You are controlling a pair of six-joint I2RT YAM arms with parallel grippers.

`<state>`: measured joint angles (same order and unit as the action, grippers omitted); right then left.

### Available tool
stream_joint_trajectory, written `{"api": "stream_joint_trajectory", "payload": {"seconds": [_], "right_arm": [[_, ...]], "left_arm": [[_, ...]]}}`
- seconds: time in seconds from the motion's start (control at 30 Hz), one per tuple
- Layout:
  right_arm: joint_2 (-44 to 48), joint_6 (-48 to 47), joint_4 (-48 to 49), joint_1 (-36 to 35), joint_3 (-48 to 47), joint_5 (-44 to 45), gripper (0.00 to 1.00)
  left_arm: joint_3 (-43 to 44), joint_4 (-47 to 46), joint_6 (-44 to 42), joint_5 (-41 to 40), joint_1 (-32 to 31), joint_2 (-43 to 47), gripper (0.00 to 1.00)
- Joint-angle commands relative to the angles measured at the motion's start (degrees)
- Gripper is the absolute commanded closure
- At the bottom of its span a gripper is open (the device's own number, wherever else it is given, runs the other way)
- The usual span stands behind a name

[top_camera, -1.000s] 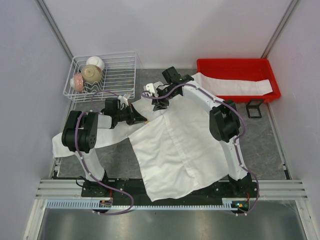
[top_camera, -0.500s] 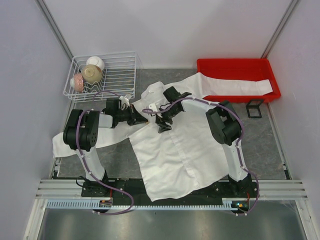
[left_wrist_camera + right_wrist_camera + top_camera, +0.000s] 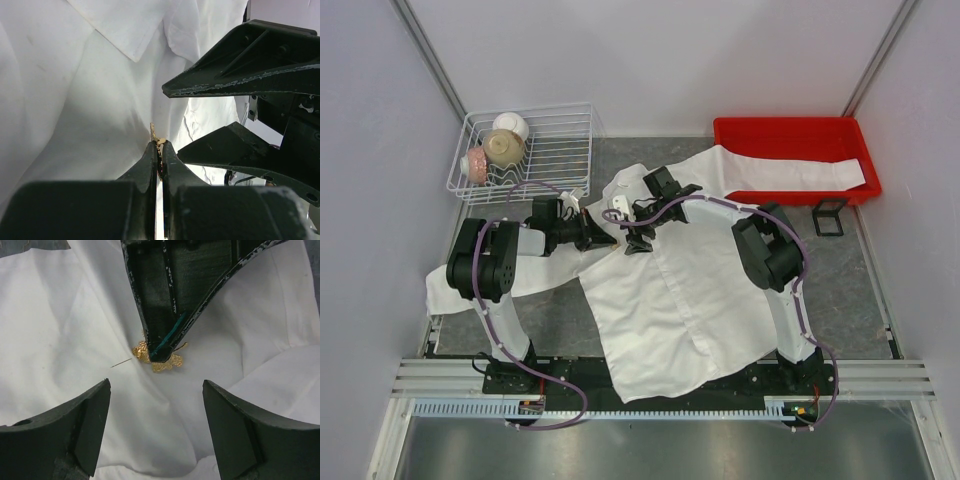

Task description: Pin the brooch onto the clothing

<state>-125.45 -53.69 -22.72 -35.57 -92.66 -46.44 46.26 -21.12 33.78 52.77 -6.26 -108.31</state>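
Against the shirt (image 3: 75, 100), left pincer (image 3: 159, 150) clamps the brooch (image 3: 168, 362).

We see bright, even overhead light, soft faint shadows, white shirt (image 3: 75, 100) nearly blown out in our wrist views, closest foreground blurred and dark.

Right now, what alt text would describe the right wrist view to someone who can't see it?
The left end effector, shut, pinches a small gold brooch over a white shirt, its thin pin sticking out sideways. The right end effector hangs open below.
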Motion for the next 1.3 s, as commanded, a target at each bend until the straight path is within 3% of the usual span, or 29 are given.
{"api": "stream_joint_trajectory", "payload": {"seconds": [0.0, 0.93, 1.1, 1.27], "right_arm": [[1.0, 1.7, 4.3, -0.6, -0.3, -1.3, 0.18], [-2.4, 3.9, 6.6, -1.5, 0.6, -3.0, 0.17], [-2.1, 4.4, 7.0, -1.5, 0.5, -3.5, 0.22], [-3.0, 8.2, 7.7, -1.1, -1.6, -4.4, 0.36]], "left_arm": [[1.4, -3.1, -0.4, 2.6, -0.3, -0.7, 0.98], [0.0, -5.8, 1.1, 3.8, -0.3, -0.4, 0.98], [-0.1, -5.9, 1.0, 3.8, -0.3, -0.3, 0.98], [-0.1, -5.9, 0.8, 4.1, -0.3, -0.3, 0.98]]}}
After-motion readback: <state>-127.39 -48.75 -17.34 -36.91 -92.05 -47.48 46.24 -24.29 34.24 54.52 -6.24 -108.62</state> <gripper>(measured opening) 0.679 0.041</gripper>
